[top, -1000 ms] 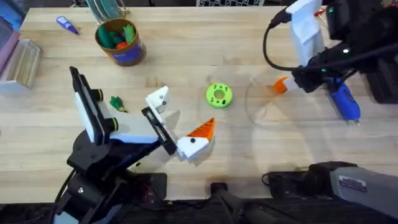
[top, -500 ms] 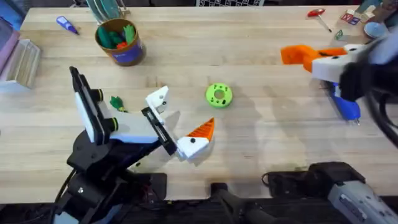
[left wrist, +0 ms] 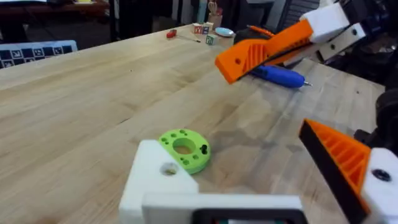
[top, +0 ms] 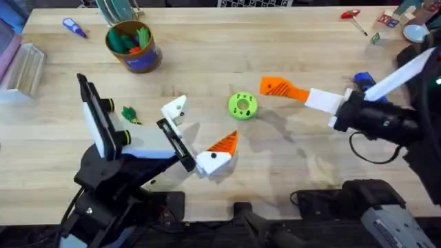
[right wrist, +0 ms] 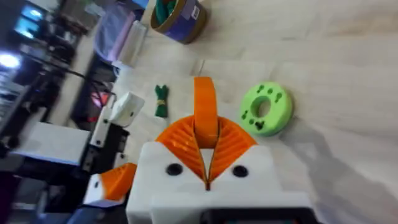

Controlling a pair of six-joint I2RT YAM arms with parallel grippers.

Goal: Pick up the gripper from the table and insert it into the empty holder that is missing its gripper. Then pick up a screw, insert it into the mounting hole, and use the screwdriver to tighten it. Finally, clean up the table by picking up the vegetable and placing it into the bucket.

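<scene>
From above, the lime-green round plastic disc with holes (top: 242, 105) lies near the middle of the wooden worktop (top: 207, 55). The left end effector (top: 200, 127) sits just left of the disc, toward the arm bases, with its jaws spread wide. One jaw is the bare white blocky plastic holder (top: 176, 109), the other carries an orange ribbed tip (top: 224, 143). The right end effector (top: 274, 86), with white fingers and orange pads, hangs just right of the disc and points to it. The thick bright-blue screwdriver (top: 363, 80) lies well to the right of the disc, partly behind the right arm. The tiny green leafy toy vegetable (top: 129, 114) lies well to the left of the disc, on the far side of the holder. The small round golden-brown bucket with a blue band (top: 132, 45) stands far to the left of the disc and farther from the bases, with green and red pieces inside.

In the left wrist view, the holder stands close before the disc, and the right end effector floats above the worktop beyond the disc, with the screwdriver lying behind it.

In the right wrist view, the orange pads (right wrist: 180, 146) are pressed together and pinch the small orange wedge-shaped plastic gripper (right wrist: 204, 99). It sticks out forward, beside the disc and above the worktop.
</scene>
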